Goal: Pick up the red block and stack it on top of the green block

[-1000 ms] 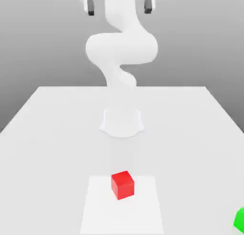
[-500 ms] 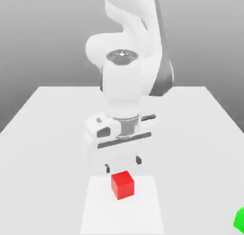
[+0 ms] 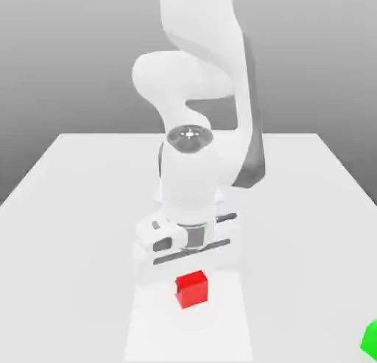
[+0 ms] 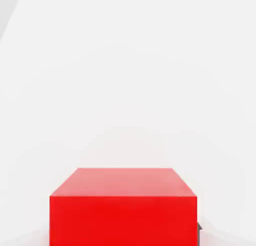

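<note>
The red block point(image 3: 193, 291) lies on the white table near the front, on a paler square patch. My gripper point(image 3: 191, 275) has come down right over it, and the hand covers the block's back edge in the exterior view. In the hand view the red block point(image 4: 123, 210) sits close up between the jaws, with a sliver of one dark finger point(image 4: 199, 230) pressed against its side. The gripper is shut on the block, which still rests on the table. The green block point(image 3: 370, 338) lies at the exterior view's far right, cut off by the picture's edge, well apart from the red one.
The white table point(image 3: 74, 207) stretches wide on both sides of the arm. A paler square patch point(image 3: 151, 328) marks the surface under the red block. The arm's bulk point(image 3: 195, 163) rises directly behind the block.
The hand dropped from high above the table down onto the red block. Its fingers, wide apart before, have closed on the block's sides. The block has barely shifted.
</note>
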`<act>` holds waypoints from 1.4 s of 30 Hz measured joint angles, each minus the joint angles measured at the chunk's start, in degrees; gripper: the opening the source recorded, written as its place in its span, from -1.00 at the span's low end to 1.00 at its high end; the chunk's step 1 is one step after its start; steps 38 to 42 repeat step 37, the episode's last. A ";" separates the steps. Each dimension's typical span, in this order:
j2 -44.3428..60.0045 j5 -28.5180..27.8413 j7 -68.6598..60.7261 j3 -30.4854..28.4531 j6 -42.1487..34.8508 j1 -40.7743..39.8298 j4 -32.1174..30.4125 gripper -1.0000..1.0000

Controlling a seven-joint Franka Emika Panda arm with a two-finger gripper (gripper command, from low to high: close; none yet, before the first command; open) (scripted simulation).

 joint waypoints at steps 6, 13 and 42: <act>-7.55 -4.67 3.24 -2.02 -6.32 0.83 -0.86 -1.00; -13.00 -9.20 4.40 -1.40 -13.88 0.80 1.14 -1.00; 13.42 -15.93 -15.17 15.01 -24.46 16.34 37.04 1.00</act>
